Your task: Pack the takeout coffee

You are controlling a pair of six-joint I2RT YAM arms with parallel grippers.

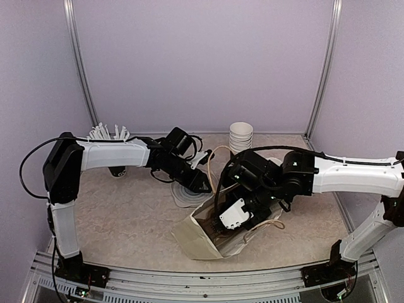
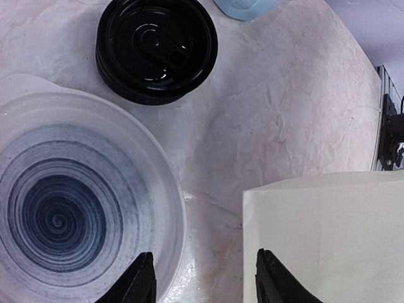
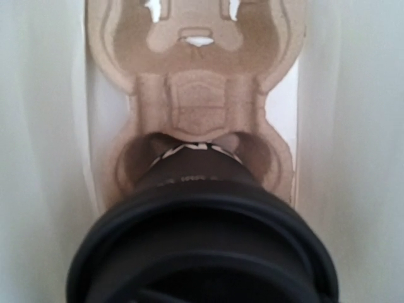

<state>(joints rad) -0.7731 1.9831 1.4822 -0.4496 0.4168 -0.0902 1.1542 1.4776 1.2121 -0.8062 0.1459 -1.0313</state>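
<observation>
The takeout coffee [image 3: 202,240], a black cup with white lettering and a round black lid, fills the bottom of the right wrist view. Its base sits in a pocket of a brown cardboard cup carrier [image 3: 199,95] inside the white paper bag [image 1: 197,241]. My right gripper [image 1: 222,228] reaches into the bag and is closed round the cup; the lid hides its fingers. My left gripper [image 2: 202,278] hangs open and empty over the table, between a spiral-patterned plate [image 2: 63,208] and the bag's edge [image 2: 328,233].
A black round lid [image 2: 156,47] lies beyond the plate, and a light blue round thing shows past it. At the back stand a stack of white cups [image 1: 240,136] and a black cup of white sticks [image 1: 108,134].
</observation>
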